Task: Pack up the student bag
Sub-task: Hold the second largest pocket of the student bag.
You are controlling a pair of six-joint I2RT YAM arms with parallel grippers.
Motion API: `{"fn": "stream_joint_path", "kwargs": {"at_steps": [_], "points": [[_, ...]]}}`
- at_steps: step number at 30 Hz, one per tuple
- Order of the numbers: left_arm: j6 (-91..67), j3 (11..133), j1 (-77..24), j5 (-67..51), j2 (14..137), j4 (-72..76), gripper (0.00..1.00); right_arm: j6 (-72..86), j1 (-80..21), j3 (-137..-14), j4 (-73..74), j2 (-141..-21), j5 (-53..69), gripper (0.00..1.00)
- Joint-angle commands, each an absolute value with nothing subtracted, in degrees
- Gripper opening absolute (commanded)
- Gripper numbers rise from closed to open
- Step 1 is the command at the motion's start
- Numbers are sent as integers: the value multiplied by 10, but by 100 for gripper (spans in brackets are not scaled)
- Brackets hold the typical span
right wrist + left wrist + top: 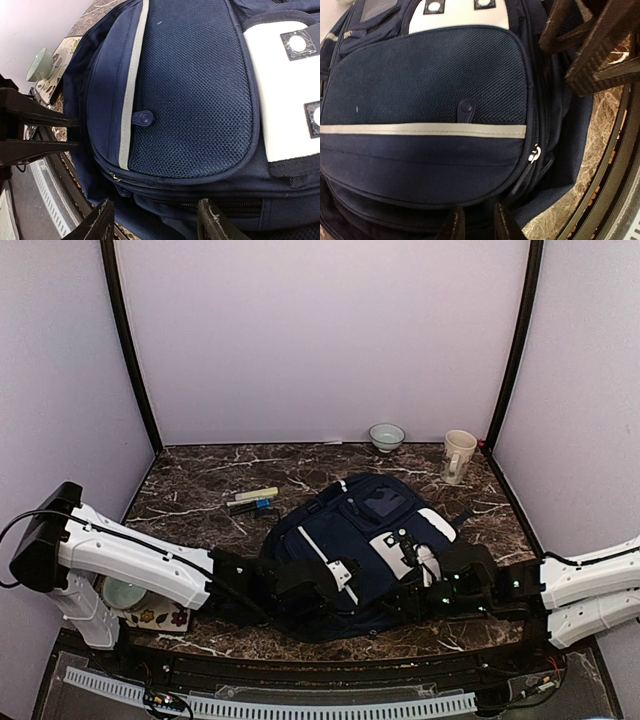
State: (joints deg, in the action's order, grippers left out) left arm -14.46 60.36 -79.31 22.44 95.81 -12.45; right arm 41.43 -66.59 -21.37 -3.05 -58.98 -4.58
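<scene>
Dark marble table (200, 490), lilac walls (320, 330). Near edge: left gripper (476, 226) sits at the bottom hem of the student bag (370, 525), fingers nearly together; can't tell if fabric is pinched. Opposite it, right gripper (156, 220) is spread wide over the bag's zippered side. Bag lies flat, front pockets up, centre-right, between both grippers. Under the left arm (140, 560): green bowl (125, 592) on a patterned mat (168, 618). Farther back: markers (250, 502) left of the bag, then small bowl (387, 436) and mug (458, 455) by the back wall.
</scene>
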Motion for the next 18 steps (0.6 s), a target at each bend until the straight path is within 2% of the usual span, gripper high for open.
{"fn": "stream_joint_path", "kwargs": {"at_steps": [1,11,18], "points": [[-186,617,-797,249,994,-206,19,411,-671,-212,-96,-603,-40,57],[-193,577,-818,194,1035,-182,19,421,-676,-181,-164,-633,2,48],[-192,576,-825,196,1033,-154,22,398,-692,-208,-153,-683,-6,55]]}}
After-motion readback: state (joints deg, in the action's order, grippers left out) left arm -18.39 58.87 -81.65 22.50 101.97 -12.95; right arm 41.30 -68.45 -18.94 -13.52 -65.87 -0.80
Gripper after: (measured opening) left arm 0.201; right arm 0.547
